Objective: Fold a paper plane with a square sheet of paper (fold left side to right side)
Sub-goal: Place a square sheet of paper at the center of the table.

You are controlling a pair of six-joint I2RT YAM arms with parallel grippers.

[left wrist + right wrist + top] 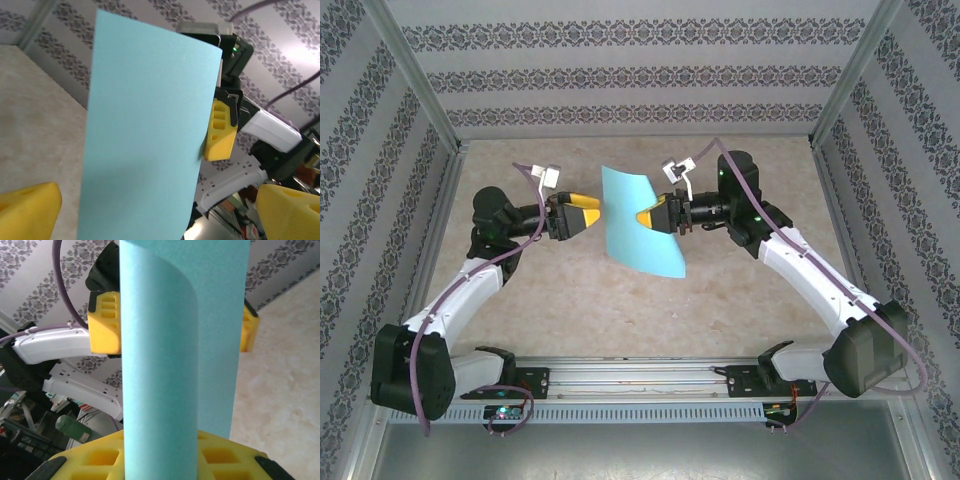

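Holding sheet (625,205) upright in mid-air over table (740,310) | right gripper (650,218) clenched on its edge | left gripper (587,213) spread wide, just beside sheet, not touching | paper likely light, limp, curling, easily creased | judged best taken at free edge

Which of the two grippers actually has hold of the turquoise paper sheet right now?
The right gripper: its yellow jaws are pinched on the light turquoise square sheet of paper. The left gripper stands wide open, gripping nothing.
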